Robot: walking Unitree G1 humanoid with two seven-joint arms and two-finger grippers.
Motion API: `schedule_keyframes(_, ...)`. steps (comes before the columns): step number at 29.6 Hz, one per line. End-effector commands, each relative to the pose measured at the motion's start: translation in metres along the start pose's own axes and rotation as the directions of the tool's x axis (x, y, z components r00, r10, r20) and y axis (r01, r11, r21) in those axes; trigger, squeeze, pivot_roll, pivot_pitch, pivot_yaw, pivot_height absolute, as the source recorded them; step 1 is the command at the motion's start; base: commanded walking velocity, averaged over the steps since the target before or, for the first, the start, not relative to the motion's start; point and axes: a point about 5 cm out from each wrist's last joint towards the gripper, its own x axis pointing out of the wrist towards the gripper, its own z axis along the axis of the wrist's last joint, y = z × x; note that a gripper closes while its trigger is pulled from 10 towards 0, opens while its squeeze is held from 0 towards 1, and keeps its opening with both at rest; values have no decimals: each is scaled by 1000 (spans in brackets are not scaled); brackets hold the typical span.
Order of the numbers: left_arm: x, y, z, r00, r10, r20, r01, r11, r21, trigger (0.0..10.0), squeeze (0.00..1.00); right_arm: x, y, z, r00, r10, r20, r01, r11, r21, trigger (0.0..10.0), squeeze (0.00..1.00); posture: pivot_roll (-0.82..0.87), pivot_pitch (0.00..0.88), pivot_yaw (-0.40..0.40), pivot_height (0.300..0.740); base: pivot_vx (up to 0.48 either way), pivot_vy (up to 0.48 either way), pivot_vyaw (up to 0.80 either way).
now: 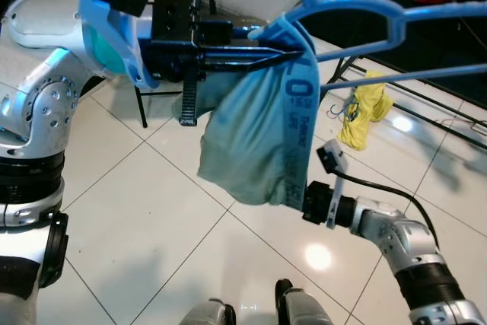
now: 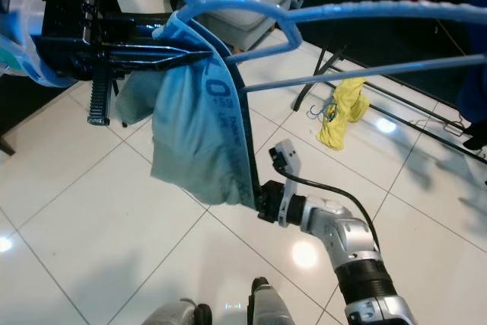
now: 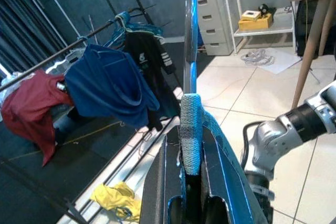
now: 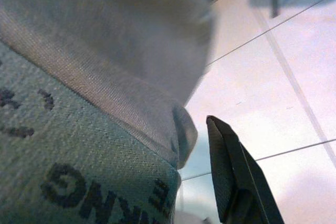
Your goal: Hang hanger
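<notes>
Two arms share the load in the eye views: the left gripper (image 1: pixel 293 55) has its jaws pinched on the blue hanger (image 1: pixel 358 7) and teal waistband (image 1: pixel 300 112), keeping the hook free. From the left wrist, the clothes rail (image 3: pixel 79 45) stands well apart. From the right wrist, the right gripper (image 4: pixel 202 145) steadies the garment's hem; its grip I cannot tell.

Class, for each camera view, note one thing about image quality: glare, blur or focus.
Left eye view: lamp glare on the floor tiles. Right eye view: the blue hanger is close and soft-edged. Left wrist view: the clothes rack is sharp. Right wrist view: the pale garment is very close and blurred at its top.
</notes>
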Motion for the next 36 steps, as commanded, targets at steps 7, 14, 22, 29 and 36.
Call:
schedule_keyframes(7,-21,-1,-25,993,0,-117,-3,1000,-21,10000,0,-44,-32,12,954,-287,83,290,957,-24,10000,0,50,142,122,740,0,0,0)
schedule_keyframes(14,-24,-6,-30,989,-13,-145,9,1000,-28,10000,0,-49,-38,43,923,-344,174,364,925,-105,0,0,49,139,110,740,0,0,0)
schedule_keyframes(22,-23,-9,-35,988,-14,-154,9,1000,-30,10000,0,-46,-35,56,913,-349,210,384,909,-160,0,0,43,140,104,740,0,0,0)
schedule_keyframes(29,-24,-10,-38,986,-17,-164,12,1000,-29,10000,0,-49,-35,58,909,-357,214,396,900,-180,0,0,41,140,103,740,0,0,0)
schedule_keyframes(36,-32,-12,-50,971,-17,-238,13,1000,-15,10000,0,-63,-37,70,882,-402,245,454,864,-216,0,0,34,133,104,740,0,0,0)
